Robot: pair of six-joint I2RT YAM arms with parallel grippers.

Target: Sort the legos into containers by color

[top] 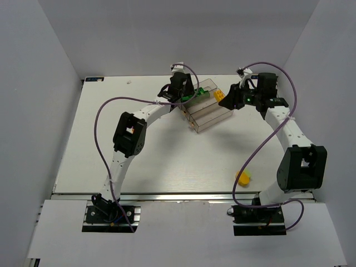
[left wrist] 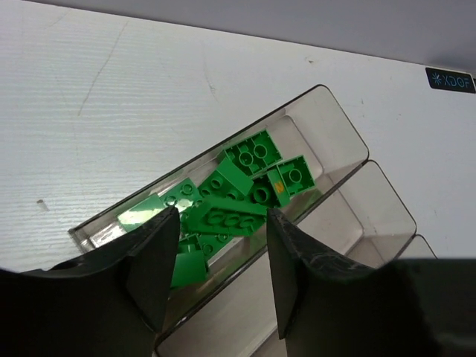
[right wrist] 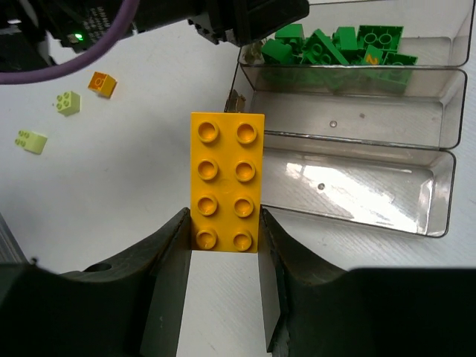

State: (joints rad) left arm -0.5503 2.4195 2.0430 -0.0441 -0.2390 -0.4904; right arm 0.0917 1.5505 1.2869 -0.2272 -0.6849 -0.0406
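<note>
The clear three-trough tray (top: 208, 119) lies at the table's far middle. Several dark green bricks (left wrist: 238, 186) lie in its outer trough (left wrist: 349, 141); the other two troughs (right wrist: 357, 182) look empty. My left gripper (left wrist: 223, 223) is open and empty, hovering over the green bricks. My right gripper (right wrist: 223, 223) is shut on an orange-yellow two-by-four brick (right wrist: 225, 182), held above the table beside the tray's end, also seen from above (top: 221, 95). A small orange brick (right wrist: 102, 83) and two pale yellow-green bricks (right wrist: 67, 102) lie on the table beyond it.
A yellow brick (top: 243, 178) lies near the table's front edge, by the right arm's base. The left arm's wrist (right wrist: 245, 18) hangs over the tray's far end. White walls enclose the table on three sides.
</note>
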